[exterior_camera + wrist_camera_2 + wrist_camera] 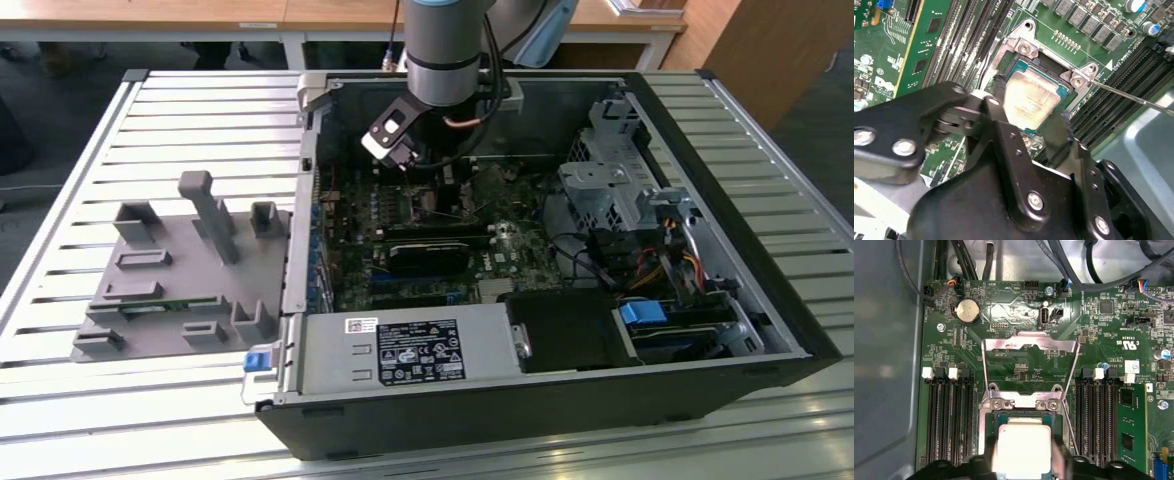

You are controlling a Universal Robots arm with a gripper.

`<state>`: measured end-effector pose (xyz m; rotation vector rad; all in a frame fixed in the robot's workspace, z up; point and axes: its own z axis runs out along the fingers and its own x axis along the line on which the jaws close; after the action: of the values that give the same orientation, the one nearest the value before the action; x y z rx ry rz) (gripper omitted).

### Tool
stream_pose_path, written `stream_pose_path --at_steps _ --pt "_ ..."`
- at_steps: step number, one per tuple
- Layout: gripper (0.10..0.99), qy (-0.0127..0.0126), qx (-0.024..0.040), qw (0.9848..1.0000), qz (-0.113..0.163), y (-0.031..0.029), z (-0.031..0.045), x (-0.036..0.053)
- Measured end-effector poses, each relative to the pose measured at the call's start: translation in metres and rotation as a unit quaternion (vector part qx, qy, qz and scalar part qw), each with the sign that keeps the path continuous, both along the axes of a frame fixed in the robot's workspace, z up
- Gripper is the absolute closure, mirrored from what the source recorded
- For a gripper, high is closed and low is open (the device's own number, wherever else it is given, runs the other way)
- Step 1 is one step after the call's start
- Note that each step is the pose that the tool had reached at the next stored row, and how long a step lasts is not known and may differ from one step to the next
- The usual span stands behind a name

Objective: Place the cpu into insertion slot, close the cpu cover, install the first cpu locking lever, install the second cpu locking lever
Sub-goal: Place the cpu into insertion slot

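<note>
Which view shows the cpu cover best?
First wrist view: the cpu cover is swung open, its whole frame and window showing against the board. In the second wrist view I can't tell it from the socket's metal bracket; in the exterior view it's too small to pick out.

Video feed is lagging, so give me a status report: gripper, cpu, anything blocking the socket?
Status: gripper open over the cpu. It sits in the insertion slot, seating unclear. Also: cpu cover open, off the slot; nothing in the way.
</note>
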<state>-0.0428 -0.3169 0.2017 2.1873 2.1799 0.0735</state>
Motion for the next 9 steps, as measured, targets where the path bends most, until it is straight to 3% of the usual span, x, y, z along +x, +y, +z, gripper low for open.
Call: stream_pose_path --at_steps 1,2,5,6,8,9 --pt "0.549 0.0 0.0 1.0 0.0 0.0 0.0006 0.0" --pt "0.549 0.0001 0.0 1.0 0.0 0.0 0.0012 0.0" --pt "0.725 0.0003 0.0 1.0 0.0 0.0 0.0024 0.0" --pt "0.725 0.0004 0.0 1.0 0.0 0.0 0.0028 0.0" --pt "0.843 0.0006 0.0 1.0 0.0 0.0 0.0038 0.0" --pt "0.843 0.0006 0.0 1.0 0.0 0.0 0.0041 0.0"
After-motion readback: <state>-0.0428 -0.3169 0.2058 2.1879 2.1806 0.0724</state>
